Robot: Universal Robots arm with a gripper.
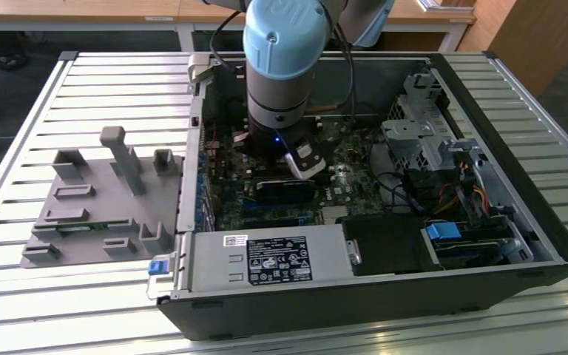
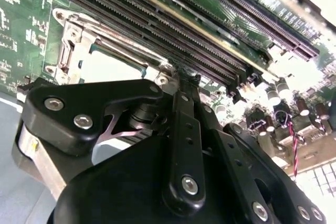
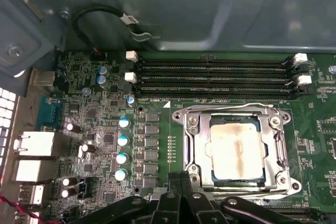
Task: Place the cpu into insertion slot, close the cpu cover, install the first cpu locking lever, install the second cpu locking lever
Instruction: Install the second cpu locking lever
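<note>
The cpu (image 3: 237, 148), pale silvery with a brownish stain, lies flat in the insertion slot (image 3: 234, 121) on the green motherboard. The cpu cover (image 3: 198, 148), a silvery frame, lies down around it. A thin lever rod (image 3: 284, 148) runs along one side of the socket; I cannot tell whether it is latched. My gripper (image 3: 181, 178) is shut, its black fingers pressed together with nothing between them, tips just beside the socket's edge. In the second wrist view the gripper (image 2: 181, 74) points at the socket corner beside the bright cpu (image 2: 107, 66). In the exterior view the gripper (image 1: 304, 168) hangs inside the open computer case.
Long black memory slots (image 3: 210, 77) run beside the socket, and a row of capacitors (image 3: 122, 140) stands nearby. The case holds a power supply (image 1: 264, 259), a drive cage (image 1: 422, 140) and cables. A grey fixture tray (image 1: 97, 200) sits on the slatted table at the exterior view's left.
</note>
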